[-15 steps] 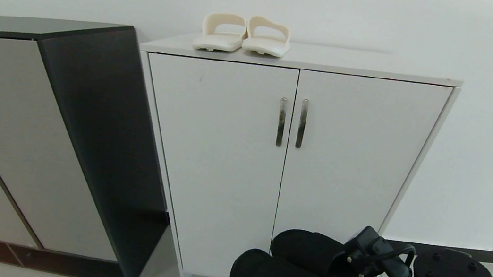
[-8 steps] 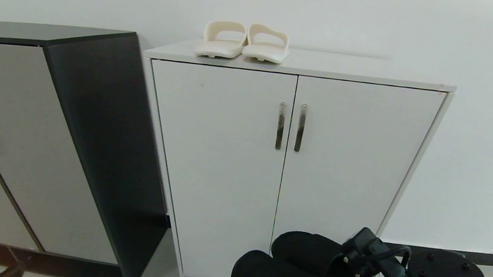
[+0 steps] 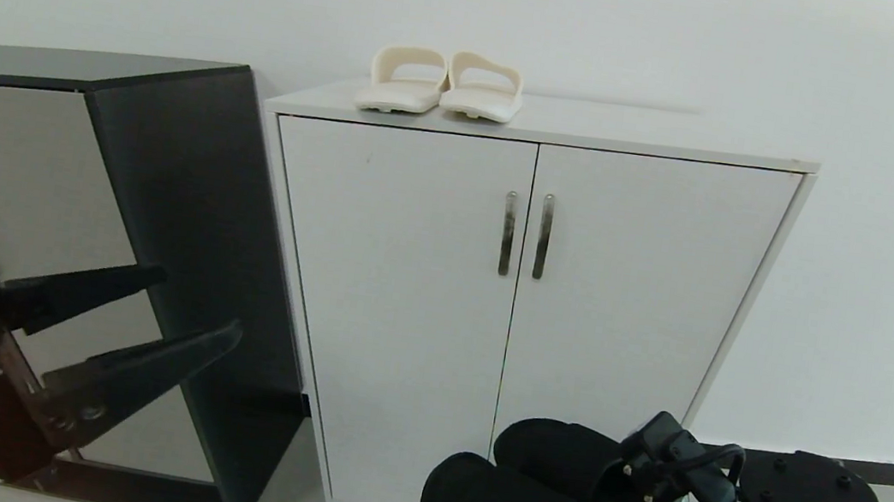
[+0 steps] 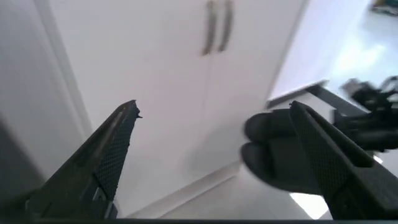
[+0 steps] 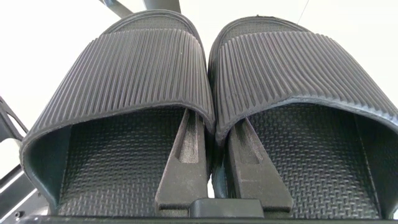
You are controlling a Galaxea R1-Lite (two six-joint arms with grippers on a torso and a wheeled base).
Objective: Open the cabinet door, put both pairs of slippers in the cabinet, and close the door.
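**A:** Black slippers (image 3: 520, 485), where do they sit?

**B:** Low in front of the white cabinet (image 3: 644, 130), near the foot of its right door, held off the floor by the right gripper (image 5: 217, 121). One finger (image 5: 183, 162) goes into each slipper, and the two pinch the inner walls together under the ribbed straps.

**A:** And the other pair?

**B:** The cream slippers (image 3: 441, 84) lie side by side on the cabinet's top, towards its left end, toes to the wall.

**A:** The cabinet itself?

**B:** Both doors (image 3: 389, 295) are flush and closed, with the two metal handles (image 3: 508, 233) upright beside the centre seam.

**A:** What about the left gripper (image 3: 196, 303)?

**B:** It is low on the left in front of the dark cabinet (image 3: 188, 251), its jaws spread wide with nothing between them. It points towards the white cabinet and is well apart from it.
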